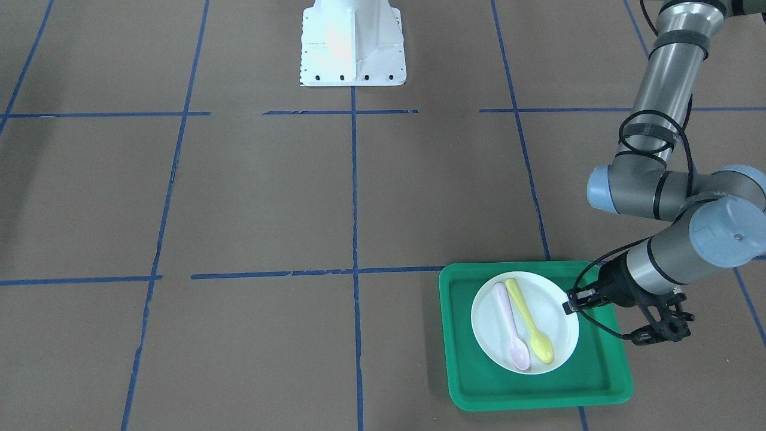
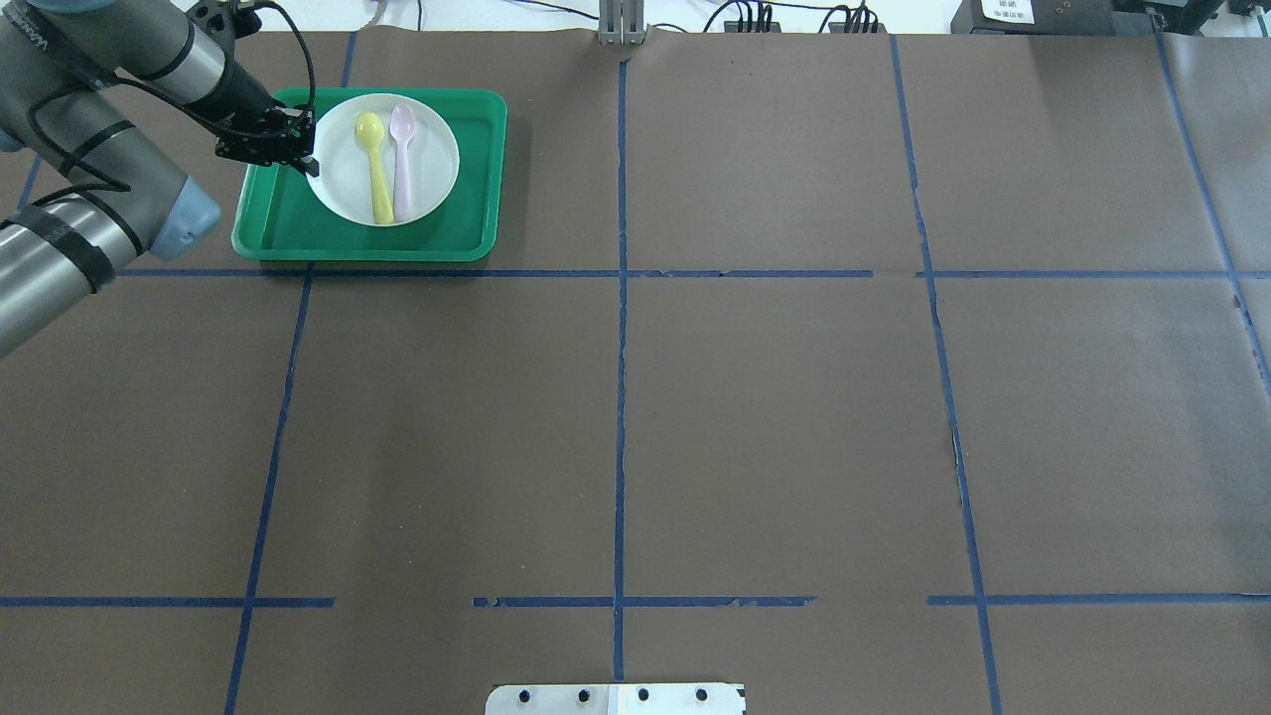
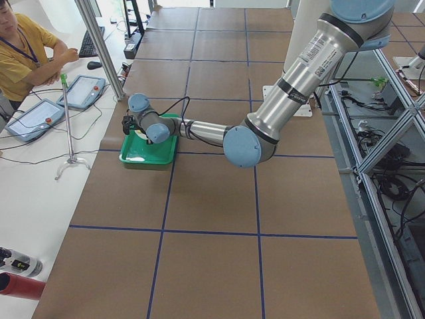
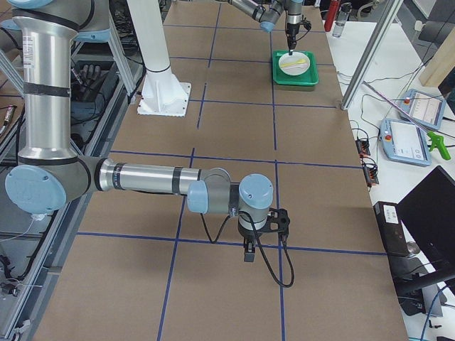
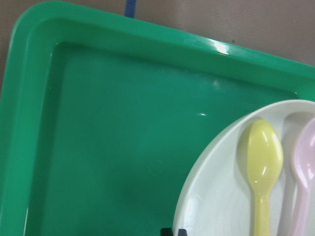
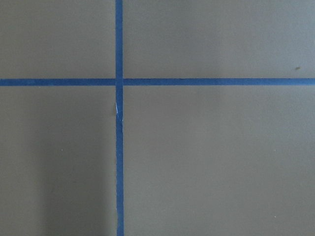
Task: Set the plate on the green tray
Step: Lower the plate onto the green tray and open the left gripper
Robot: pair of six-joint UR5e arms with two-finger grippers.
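Front-facing view: the plate (image 1: 488, 326) is held just above the green tray (image 1: 538, 389), carrying a yellow spoon (image 1: 528, 320) and a pink spoon (image 1: 510, 326). The left end effector (image 1: 566, 305) meets the plate's rim, fingers narrow, apparently pinching it.
Overhead view: the plate's body lies from the left end effector (image 2: 310, 159) toward the bench (image 2: 755, 417) centre; the spoon handles point toward the robot.
Left side view: the near arm reaches to the tray; its wrist hides the fingers.
Right side view: the right end effector (image 4: 249, 252) hangs over the bench, well apart from the tray; I cannot tell how wide it is.
Left wrist view: the plate rim is at the fingertips, with tray floor beside it.
Right wrist view: only bench and blue tape (image 6: 118, 147).
Next move, judged: let go of the rim, then lift clear.
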